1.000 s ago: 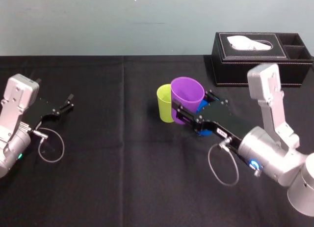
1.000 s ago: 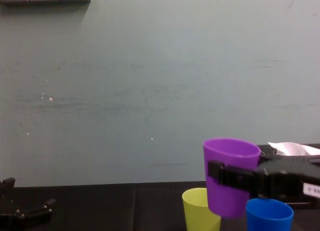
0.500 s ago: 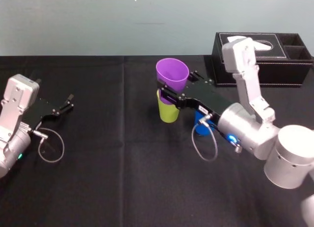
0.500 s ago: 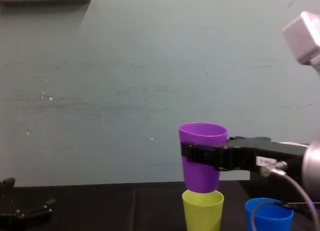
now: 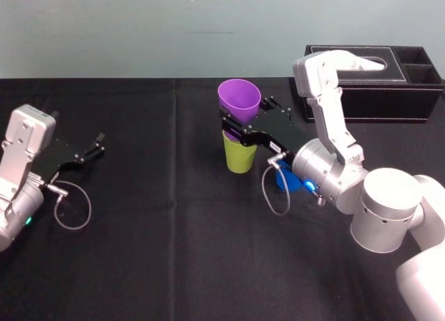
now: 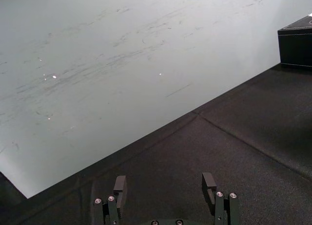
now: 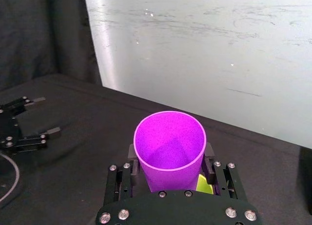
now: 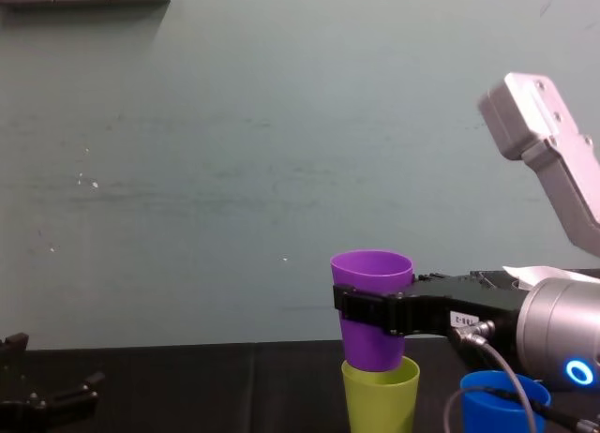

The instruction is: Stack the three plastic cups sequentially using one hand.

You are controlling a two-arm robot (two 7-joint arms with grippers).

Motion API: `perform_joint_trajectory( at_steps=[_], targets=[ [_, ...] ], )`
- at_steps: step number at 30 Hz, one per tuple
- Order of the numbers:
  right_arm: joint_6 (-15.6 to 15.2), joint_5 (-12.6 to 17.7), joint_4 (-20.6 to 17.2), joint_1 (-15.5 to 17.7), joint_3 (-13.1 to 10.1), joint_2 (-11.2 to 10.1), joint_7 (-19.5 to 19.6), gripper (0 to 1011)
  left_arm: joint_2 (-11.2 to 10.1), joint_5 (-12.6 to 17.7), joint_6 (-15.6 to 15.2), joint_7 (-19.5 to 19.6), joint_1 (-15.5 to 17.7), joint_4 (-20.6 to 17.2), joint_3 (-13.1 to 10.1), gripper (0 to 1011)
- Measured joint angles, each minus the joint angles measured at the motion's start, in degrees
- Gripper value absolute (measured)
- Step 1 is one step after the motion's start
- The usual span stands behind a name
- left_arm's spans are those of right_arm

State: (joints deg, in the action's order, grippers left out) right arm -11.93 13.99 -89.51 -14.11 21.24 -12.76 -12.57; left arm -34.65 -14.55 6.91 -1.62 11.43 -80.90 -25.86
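Observation:
My right gripper point(image 5: 233, 124) is shut on the purple cup point(image 5: 239, 102), one black finger on each side of its wall point(image 7: 169, 149). It holds the cup upright right over the yellow-green cup point(image 5: 238, 155), which stands on the black table. In the chest view the purple cup point(image 8: 371, 306) has its base just inside the mouth of the yellow-green cup point(image 8: 380, 395). The blue cup point(image 8: 497, 402) stands to the right of them, partly hidden by my right arm point(image 5: 285, 181). Far off at the left, my left gripper point(image 5: 92, 147) hangs open above the table with nothing between its fingers point(image 6: 165, 186).
A black tissue box point(image 5: 389, 92) stands at the back right, close behind my right arm. A cable loop point(image 5: 71, 208) hangs by the left wrist. A pale wall runs along the table's far edge.
My right gripper has carried the purple cup leftward over the yellow-green cup and lowered it until its base meets that cup's mouth. The left arm has not moved.

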Motion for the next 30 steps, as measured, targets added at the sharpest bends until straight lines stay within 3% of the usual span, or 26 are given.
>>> perform_joint_trajectory(
  at_steps=[10,30],
  targets=[
    [2.0,-1.8,3.9,-1.1,-1.0,1.7,0.2,733,0.0,0.0,0.0,0.0,0.0,0.0,0.0,1011],
    [3.2,-4.0,6.8,-1.0,-1.7,3.1,-0.3,733,0.0,0.0,0.0,0.0,0.0,0.0,0.0,1011]
  ],
)
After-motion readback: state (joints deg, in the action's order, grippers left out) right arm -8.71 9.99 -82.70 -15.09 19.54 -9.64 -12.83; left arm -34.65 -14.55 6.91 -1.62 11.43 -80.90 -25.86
